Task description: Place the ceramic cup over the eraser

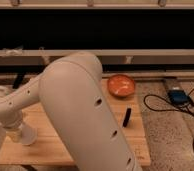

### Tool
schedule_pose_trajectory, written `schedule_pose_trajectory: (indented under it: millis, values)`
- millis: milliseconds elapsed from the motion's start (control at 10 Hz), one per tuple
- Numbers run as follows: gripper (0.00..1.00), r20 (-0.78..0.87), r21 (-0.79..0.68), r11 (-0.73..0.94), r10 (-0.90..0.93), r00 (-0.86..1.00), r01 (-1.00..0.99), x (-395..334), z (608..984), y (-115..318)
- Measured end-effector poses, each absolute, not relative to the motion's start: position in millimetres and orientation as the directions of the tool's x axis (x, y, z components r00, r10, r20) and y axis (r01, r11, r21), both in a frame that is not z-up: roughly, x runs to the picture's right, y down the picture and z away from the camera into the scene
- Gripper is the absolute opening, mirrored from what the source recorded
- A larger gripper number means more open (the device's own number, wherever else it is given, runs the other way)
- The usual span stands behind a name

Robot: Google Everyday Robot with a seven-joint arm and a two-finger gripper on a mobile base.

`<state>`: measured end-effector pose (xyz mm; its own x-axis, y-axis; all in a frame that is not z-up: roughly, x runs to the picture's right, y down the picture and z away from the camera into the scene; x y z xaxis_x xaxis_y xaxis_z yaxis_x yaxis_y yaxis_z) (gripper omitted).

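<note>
The cream-white ceramic cup (28,135) is at the front left of the wooden table (140,145), tilted, at the end of my arm. My gripper (17,129) is low over the table's left side and is shut on the cup. Its fingers are mostly hidden behind the wrist and the cup. The eraser (126,116), a small narrow black piece, lies on the table's right part, far to the right of the cup. My big white arm (85,115) covers the middle of the table.
An orange bowl (121,85) sits at the table's back right corner. A blue device (177,95) with black cables lies on the floor to the right. A dark object (19,80) is at the back left. A long rail and dark wall run behind.
</note>
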<state>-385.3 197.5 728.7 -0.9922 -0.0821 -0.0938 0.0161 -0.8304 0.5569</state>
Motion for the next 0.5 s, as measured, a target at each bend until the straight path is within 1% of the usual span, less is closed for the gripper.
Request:
schedule_pose_trajectory:
  millis: [100,200,300,500]
  values:
    - [0.76,-0.087,0.56,-0.829,-0.061,-0.994,0.002,-386.3,730.9,201.0]
    - [0.66,-0.08,0.564,-0.825,-0.034,-0.996,-0.017,-387.5,732.3,205.9]
    - [0.58,-0.076,0.567,-0.823,-0.024,-0.997,-0.024,-387.8,732.6,207.7]
    - [0.35,-0.065,0.575,-0.818,-0.014,-0.998,-0.026,-385.3,733.8,207.9]
